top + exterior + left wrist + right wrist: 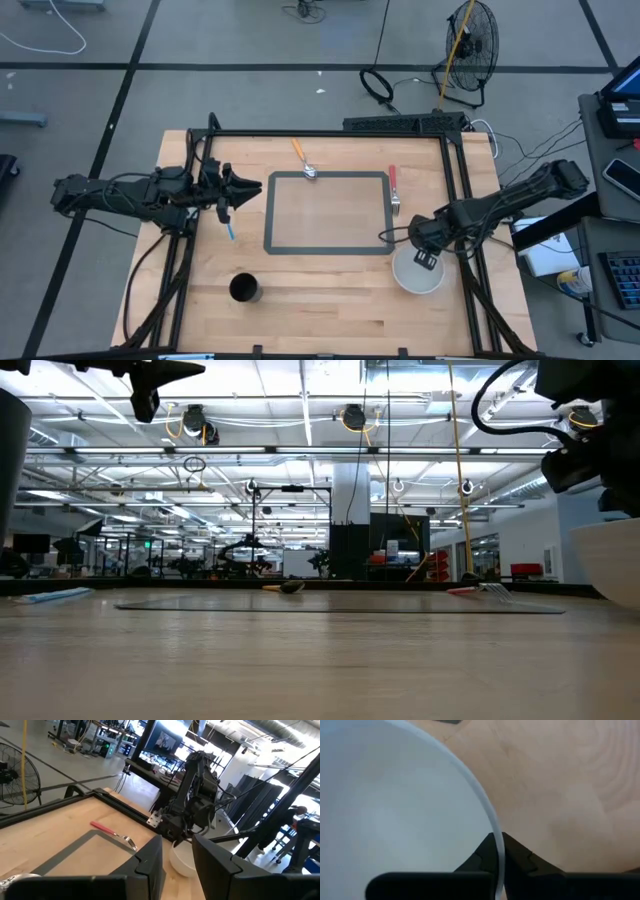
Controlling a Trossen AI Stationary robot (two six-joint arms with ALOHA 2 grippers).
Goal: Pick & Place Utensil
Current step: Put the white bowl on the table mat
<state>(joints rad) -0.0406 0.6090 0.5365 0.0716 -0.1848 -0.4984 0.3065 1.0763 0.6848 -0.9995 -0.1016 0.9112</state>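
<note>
Three utensils, one white bowl, one black cup.

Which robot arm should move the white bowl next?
The right. Its gripper already has its fingers pinching the white bowl rim; the left gripper hangs far across the table.

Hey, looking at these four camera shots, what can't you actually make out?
- Black cup: whether it holds anything; too small and dark in the high view.
- Blue utensil: its type; the left tool covers one end in the high view.
- White bowl: cut off by the right wrist view's edges; the right tool straddles its rim.
- Red-handled fork: its tines are tiny in the low view.
</note>
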